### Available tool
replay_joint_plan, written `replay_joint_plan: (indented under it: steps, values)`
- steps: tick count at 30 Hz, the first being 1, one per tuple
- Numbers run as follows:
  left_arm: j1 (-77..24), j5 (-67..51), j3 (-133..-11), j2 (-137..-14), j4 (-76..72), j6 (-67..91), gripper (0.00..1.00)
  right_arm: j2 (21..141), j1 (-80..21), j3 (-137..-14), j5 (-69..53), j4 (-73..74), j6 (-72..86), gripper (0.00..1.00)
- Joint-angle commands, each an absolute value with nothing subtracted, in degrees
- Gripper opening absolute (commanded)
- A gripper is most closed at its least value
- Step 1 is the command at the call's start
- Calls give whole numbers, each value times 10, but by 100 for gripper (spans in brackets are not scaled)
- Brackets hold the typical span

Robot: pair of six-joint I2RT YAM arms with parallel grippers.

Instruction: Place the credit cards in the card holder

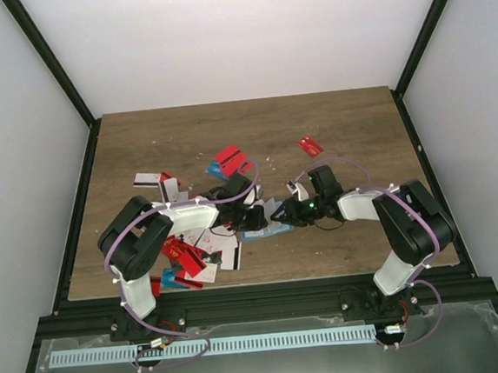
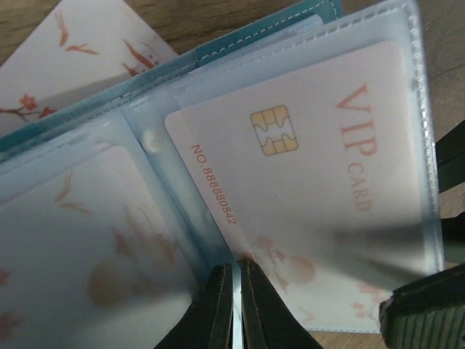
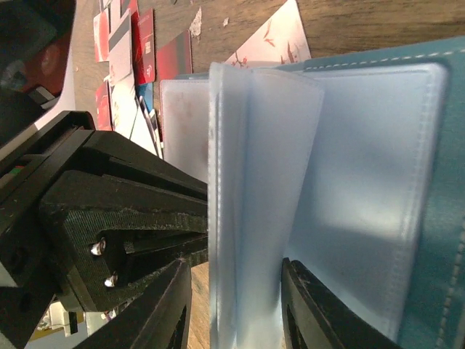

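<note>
Teal-blue folding card holder (image 1: 275,230) with clear plastic sleeves lies open on the brown wooden table (image 1: 183,131), near mid-table, between the two gripper tips.

Left gripper (image 1: 253,217): closed. Wrist view shows the black fingertips (image 2: 218,309) pinched together on the edge of a clear sleeve at 6 o'clock of the frame.

Right gripper (image 1: 283,211): jaws part-way apart, straddling the upright stack of sleeves (image 3: 247,182). One finger (image 3: 305,313) sits against the outer sleeve; the other shows a sliver of table between it and the stack. Not clamped as far as I can see.

Sleeve contents, left wrist view: white VIP card with gold chip and red lettering (image 2: 305,182) sits inside the right-hand pocket. A second white card with red floral print (image 2: 87,254) is in the pocket at 8 o'clock of it. Teal cover edge (image 2: 320,11) shows at 12 o'clock.

Loose credit cards, top view:
- red and white pile (image 1: 189,253) at 8 o'clock of the holder, touching and overlapping
- red pair (image 1: 229,160) at 11 o'clock
- single red card (image 1: 310,146) at 1 o'clock, well apart
- white, black-striped cards (image 1: 148,180) at 10 o'clock

White floral-print card (image 2: 80,58) lies on the table, partly under the holder's cover.
</note>
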State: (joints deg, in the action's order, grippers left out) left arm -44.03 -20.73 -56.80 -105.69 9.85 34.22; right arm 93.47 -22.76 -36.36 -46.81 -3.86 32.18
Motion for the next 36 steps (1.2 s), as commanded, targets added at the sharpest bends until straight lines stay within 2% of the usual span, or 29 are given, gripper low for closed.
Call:
replay_joint_plan:
  steps: [1,11,24,36]
  values:
    - [-451,-212,-594,-1077,100,329,7,920,-235,-380,-465,-26,318,36]
    - [-460,-221,-631,-1076,107,325,7,898,-235,-384,-458,-6,318,36]
    - [-443,-113,-549,-932,196,335,21,926,-280,-413,-439,-12,345,36]
    - [-403,-69,-436,-756,235,349,37,1010,-355,-511,-426,-21,374,38]
